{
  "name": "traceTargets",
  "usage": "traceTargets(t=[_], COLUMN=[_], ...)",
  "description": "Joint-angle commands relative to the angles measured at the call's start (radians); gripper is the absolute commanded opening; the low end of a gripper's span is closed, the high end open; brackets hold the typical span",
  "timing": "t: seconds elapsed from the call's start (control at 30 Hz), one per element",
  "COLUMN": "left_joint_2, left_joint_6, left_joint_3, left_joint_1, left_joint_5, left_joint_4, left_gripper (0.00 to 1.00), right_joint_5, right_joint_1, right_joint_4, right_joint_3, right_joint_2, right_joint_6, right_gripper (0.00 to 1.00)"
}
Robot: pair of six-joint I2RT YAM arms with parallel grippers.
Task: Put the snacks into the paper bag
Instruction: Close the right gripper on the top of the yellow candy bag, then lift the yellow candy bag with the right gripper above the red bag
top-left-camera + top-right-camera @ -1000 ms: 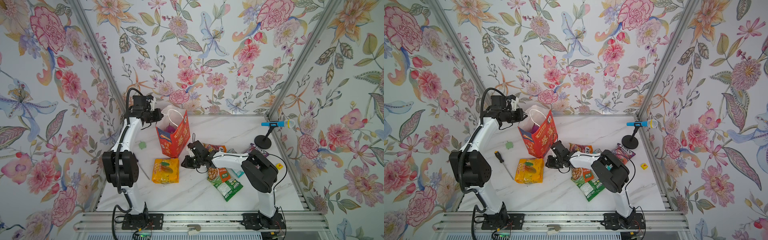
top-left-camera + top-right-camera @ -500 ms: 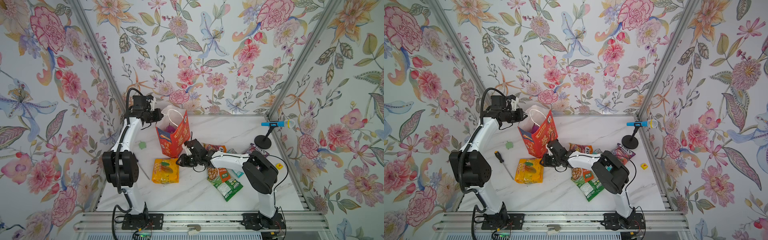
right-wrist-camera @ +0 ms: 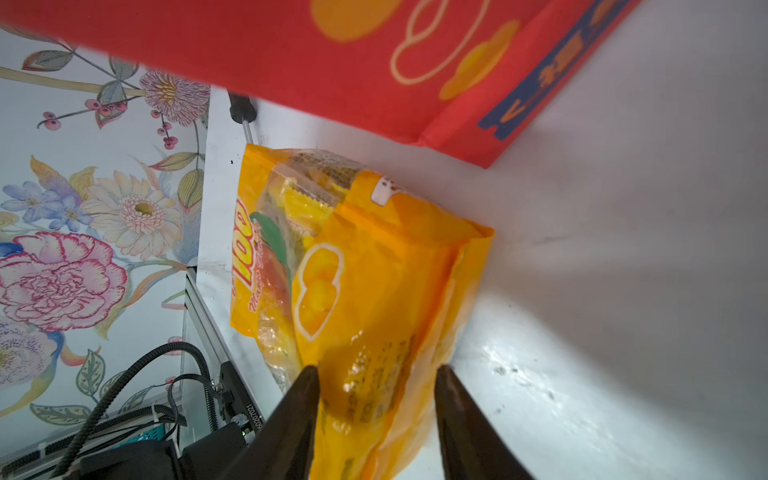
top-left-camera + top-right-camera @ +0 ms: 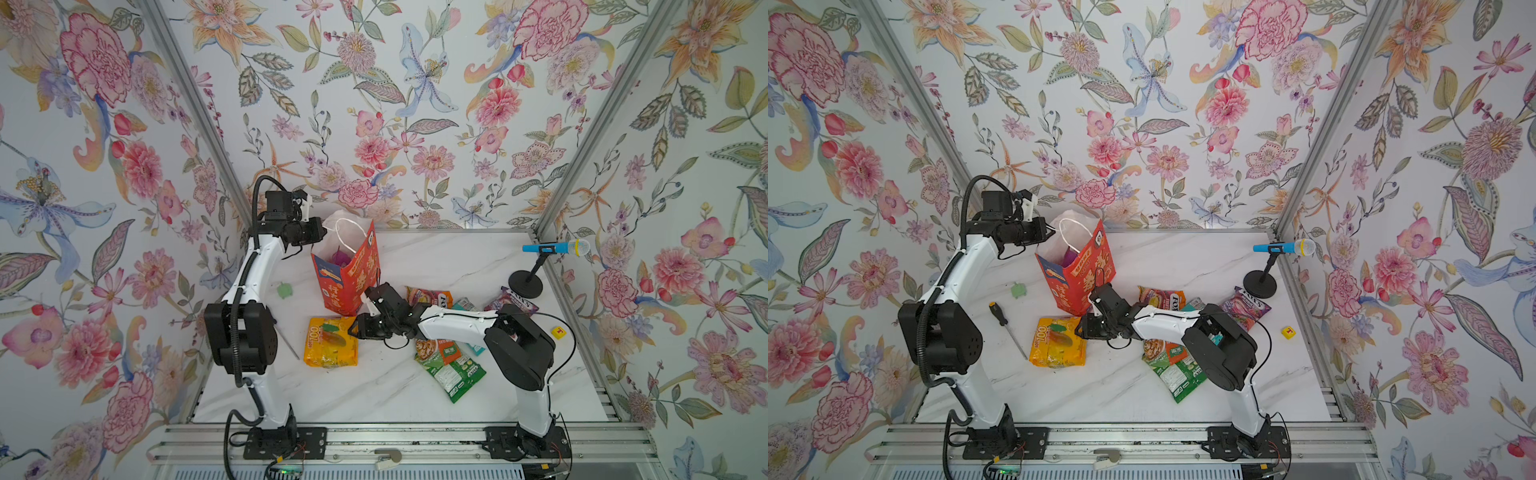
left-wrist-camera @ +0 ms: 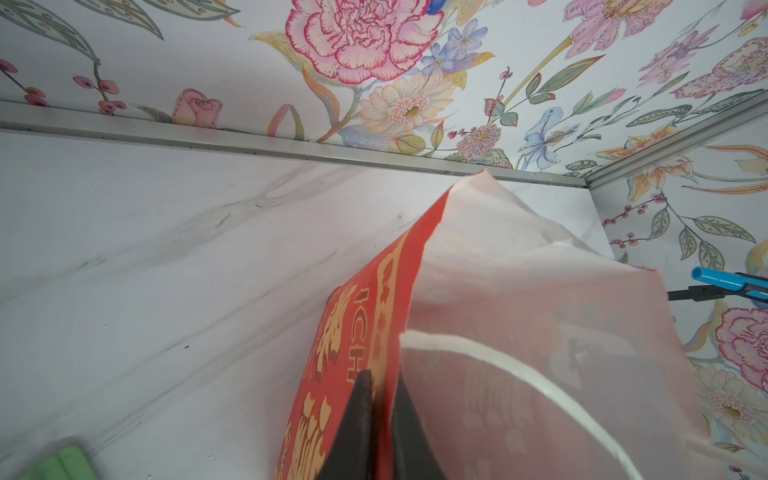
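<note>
So the right gripper stands spread astride the yellow-orange packet just beside the paper bag, whose rim the left gripper pinches, with one purple packet inside and the other snacks lying out on the table.

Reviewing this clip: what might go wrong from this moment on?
1. The right pincer stands open astride one end of the yellow packet; a grip on that glossy edge may slip or let the packet droop.
2. The paper bag stands close beside the packet, held only at its rim by the left pincer; a lift could knock or tip it.
</note>
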Motion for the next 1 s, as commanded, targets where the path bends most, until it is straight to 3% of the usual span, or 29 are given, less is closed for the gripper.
traceTargets(t=[0.0, 0.1, 0.23, 0.27, 0.5, 0.73, 0.97], left_joint_2=[-0.038, -0.037, -0.037, -0.037, -0.029, -0.023, -0.019], left_joint_6=[0.01, 0.006, 0.007, 0.007, 0.005, 0.002, -0.003], left_joint_3=[0.022, 0.022, 0.023, 0.023, 0.034, 0.044, 0.047], left_joint_1=[-0.003, -0.003, -0.006, -0.004, -0.004, -0.004, -0.004], left_joint_5=[0.002, 0.003, 0.001, 0.0, 0.005, 0.004, 0.011], left_joint_4=[-0.019, -0.017, -0.018, -0.019, -0.018, -0.017, -0.008], left_gripper=[0.12, 0.12, 0.13, 0.14, 0.19, 0.21, 0.13], right_joint_5=[0.008, -0.007, -0.029, -0.032, 0.025, 0.128, 0.185], right_joint_1=[-0.002, -0.004, -0.006, -0.01, -0.025, -0.033, -0.076], right_joint_4=[-0.033, -0.016, 0.037, 0.056, 0.103, -0.011, -0.132], right_joint_3=[0.034, 0.046, 0.031, 0.02, -0.044, -0.011, 0.068], right_joint_2=[0.047, 0.068, 0.069, 0.059, -0.12, -0.337, -0.474], right_joint_6=[-0.007, 0.004, 0.02, 0.026, -0.008, -0.091, -0.149], right_gripper=[0.44, 0.37, 0.03, 0.0, 0.0, 0.0, 0.0])
